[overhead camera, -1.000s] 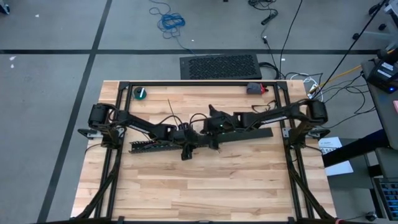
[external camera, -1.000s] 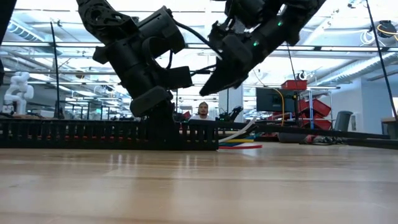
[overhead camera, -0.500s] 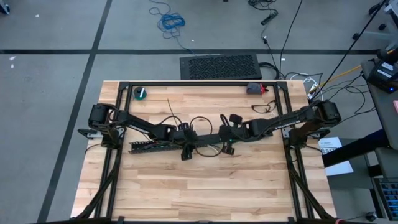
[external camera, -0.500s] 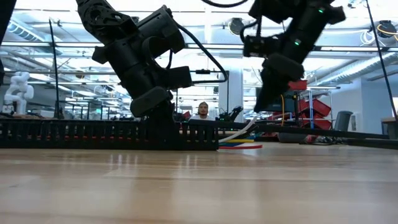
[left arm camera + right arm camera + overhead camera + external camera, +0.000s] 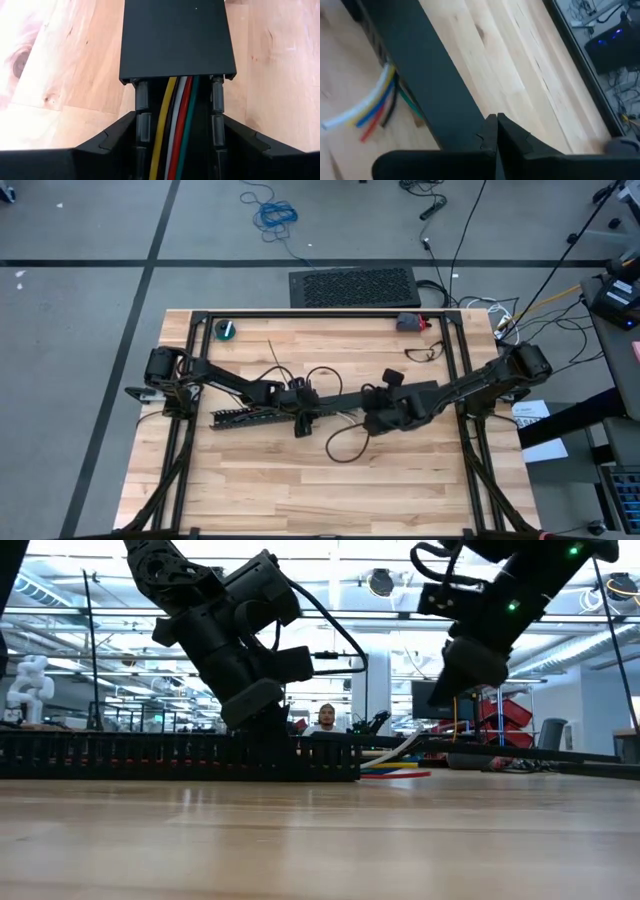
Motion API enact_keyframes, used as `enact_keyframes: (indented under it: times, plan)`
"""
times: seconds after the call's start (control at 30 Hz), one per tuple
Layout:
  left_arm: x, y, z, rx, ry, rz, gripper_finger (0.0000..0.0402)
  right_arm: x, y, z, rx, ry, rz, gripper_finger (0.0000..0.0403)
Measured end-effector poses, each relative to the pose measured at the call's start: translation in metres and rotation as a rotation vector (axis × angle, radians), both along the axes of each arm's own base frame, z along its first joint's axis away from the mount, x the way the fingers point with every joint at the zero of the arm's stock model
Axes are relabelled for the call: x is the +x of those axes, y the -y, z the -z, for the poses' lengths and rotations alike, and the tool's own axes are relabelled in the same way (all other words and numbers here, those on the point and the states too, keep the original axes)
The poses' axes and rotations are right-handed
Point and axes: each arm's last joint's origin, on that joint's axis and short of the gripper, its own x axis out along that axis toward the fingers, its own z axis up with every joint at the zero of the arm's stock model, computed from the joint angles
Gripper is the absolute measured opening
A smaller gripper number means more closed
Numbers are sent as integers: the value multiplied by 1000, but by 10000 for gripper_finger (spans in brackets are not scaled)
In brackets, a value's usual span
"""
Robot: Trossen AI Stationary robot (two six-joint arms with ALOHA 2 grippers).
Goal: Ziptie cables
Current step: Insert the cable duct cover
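Observation:
The black slotted duct lies on the table with the cables running inside it: yellow, white, red and green wires. A flat black cover sits on the duct just beyond my left gripper, which straddles the duct. The cables' ends stick out of the duct's end and rest on the wood. My right gripper is shut and hangs in the air above the cover, holding nothing. A thin dark ziptie sticks out from my left gripper. My left gripper clasps the slotted duct between its two fingers, one on each outer side wall, just short of the cover's edge. It comes slanting down from above, fingers across the duct. The duct lies flat on the table.
A green tape roll sits at the far left and a red-handled tool at the far right, with small dark loops near it. A black frame rims the table. Bare wood spreads toward the near edge.
My right gripper has swung away from beside my left gripper, toward the table's right edge, and has turned at the wrist, staying shut and at about the same height. My left gripper and the duct have kept still.

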Motion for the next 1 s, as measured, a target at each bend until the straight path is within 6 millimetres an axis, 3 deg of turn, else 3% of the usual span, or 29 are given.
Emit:
enact_keyframes:
  times: [0.13, 0.3, 0.57, 0.77, 1.0]
  plan:
    - [1, 0, 0, -1, 7, 1, 224, -15, 6, 7, 4, -16, 55, 0]
    - [1, 0, -1, -16, 14, 12, 225, -38, 20, 19, 80, 203, 71, 0]
    - [2, -4, -1, -26, 20, 9, 225, -60, 41, 26, 423, 704, -382, 0]
    - [3, -9, -2, -31, 30, -3, 225, -57, 57, 38, 467, 621, -240, 0]
    - [3, -20, -2, -66, 39, -8, 225, -36, 57, 26, 424, 626, -283, 0]
